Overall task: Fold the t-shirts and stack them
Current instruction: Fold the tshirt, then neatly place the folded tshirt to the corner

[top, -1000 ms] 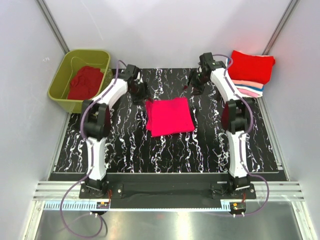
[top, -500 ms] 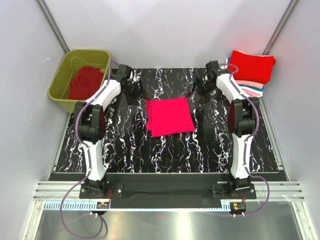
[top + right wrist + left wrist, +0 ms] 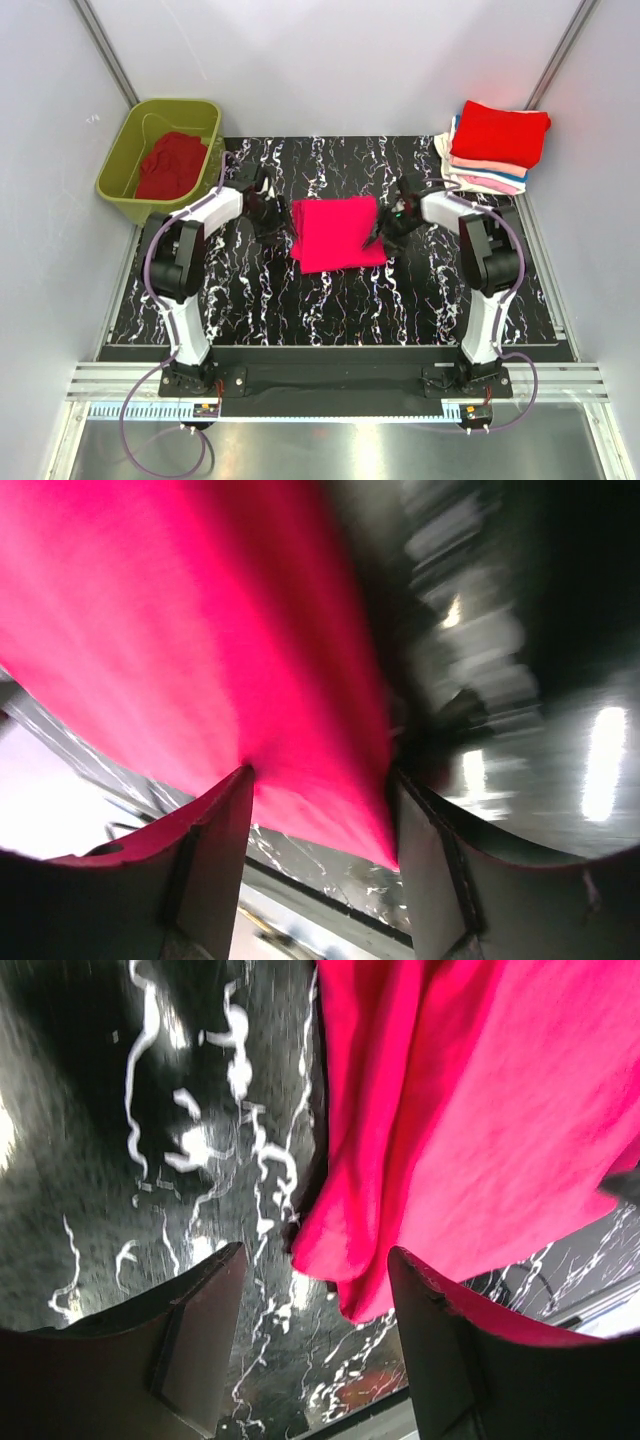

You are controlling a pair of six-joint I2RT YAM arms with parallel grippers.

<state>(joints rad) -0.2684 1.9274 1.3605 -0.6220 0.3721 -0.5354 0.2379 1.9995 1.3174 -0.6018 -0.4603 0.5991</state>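
Observation:
A folded magenta-pink t-shirt (image 3: 336, 232) lies on the black marbled mat (image 3: 250, 290) at mid-table. My left gripper (image 3: 272, 215) is open at its left edge; in the left wrist view the shirt's edge (image 3: 440, 1120) lies just ahead of the open jaws. My right gripper (image 3: 383, 230) is open at the shirt's right edge, and in the right wrist view the shirt's cloth (image 3: 200, 630) lies between the jaws. A stack of folded t-shirts (image 3: 492, 145), red on top over pale pink and white, sits at the back right.
An olive-green tub (image 3: 160, 158) at the back left holds a crumpled red shirt (image 3: 172, 165). Grey walls enclose the table on three sides. A metal rail (image 3: 330, 380) runs along the near edge.
Both grippers have moved from the far side of the mat toward me and down to the left and right edges of the magenta shirt. The shirt lies where it was.

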